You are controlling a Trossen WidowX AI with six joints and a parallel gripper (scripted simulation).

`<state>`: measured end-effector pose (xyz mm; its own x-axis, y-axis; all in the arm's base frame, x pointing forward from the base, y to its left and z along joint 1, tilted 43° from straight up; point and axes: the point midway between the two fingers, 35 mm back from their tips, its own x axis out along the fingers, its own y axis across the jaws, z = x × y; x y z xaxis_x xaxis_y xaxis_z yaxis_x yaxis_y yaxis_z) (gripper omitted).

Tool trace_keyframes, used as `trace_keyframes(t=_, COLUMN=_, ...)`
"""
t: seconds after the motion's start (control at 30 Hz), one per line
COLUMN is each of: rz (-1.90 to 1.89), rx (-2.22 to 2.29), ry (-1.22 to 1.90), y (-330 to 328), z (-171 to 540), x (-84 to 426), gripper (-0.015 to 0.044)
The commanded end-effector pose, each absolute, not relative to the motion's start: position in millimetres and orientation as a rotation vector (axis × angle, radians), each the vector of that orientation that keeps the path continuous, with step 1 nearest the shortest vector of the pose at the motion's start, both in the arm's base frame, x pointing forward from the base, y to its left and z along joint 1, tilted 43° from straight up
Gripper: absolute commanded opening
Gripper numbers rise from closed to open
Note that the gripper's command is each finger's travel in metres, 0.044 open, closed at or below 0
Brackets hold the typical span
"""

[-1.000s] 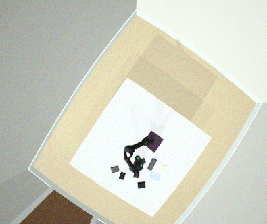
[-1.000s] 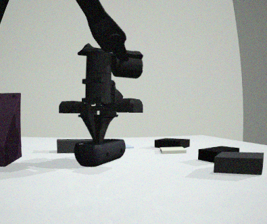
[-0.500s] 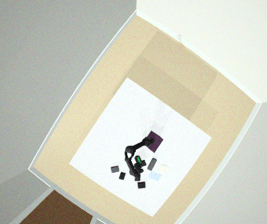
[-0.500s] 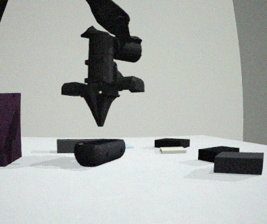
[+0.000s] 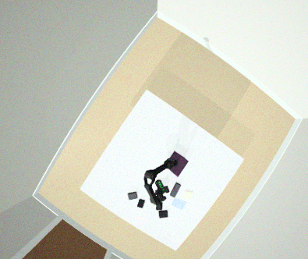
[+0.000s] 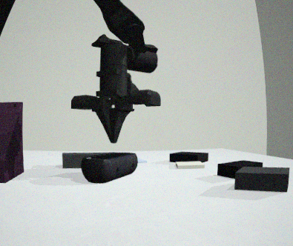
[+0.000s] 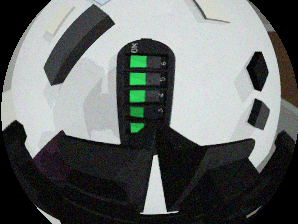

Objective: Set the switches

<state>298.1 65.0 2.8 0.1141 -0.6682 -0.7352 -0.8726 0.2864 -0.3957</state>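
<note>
The dark grey controller unit (image 5: 159, 185) (image 6: 110, 168) (image 7: 145, 45) sits flat on its base, switches up. In the wrist view the switches numbered 6, 5, 4 and 3 show, green halves toward the ON mark. The green of switch 3 (image 7: 136, 111) looks darker than that of 4, 5 and 6. Switch 2 (image 7: 136, 127) is partly covered by the fingers, its visible green bright. Switch 1 is hidden, and so is the label underneath. My gripper (image 6: 113, 141) (image 7: 155, 125) is shut and empty, pointing straight down above the unit without touching it.
A long grey block (image 5: 175, 189) (image 7: 80, 42) lies beside the unit. A purple block (image 5: 180, 165) (image 6: 4, 148) stands at the arm's base. Dark blocks (image 5: 132, 195) (image 6: 262, 179) (image 7: 257, 71), a cream plate (image 6: 190, 164) and a light blue plate (image 5: 178, 204) lie around.
</note>
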Motion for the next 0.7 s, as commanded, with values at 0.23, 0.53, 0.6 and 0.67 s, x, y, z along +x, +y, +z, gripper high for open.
trace_keyframes(t=0.23, rz=0.275, rx=-1.452, ry=1.627, y=50, z=-13, x=299, gripper=0.0000)
trace_keyframes(t=0.53, rz=0.275, rx=-1.452, ry=1.627, y=42, z=-22, x=300, gripper=0.0000)
trace_keyframes(t=0.6, rz=0.274, rx=-1.453, ry=1.627, y=41, z=-23, x=300, gripper=0.0000)
trace_keyframes(t=0.67, rz=0.274, rx=-1.453, ry=1.627, y=41, z=-23, x=300, gripper=0.0000)
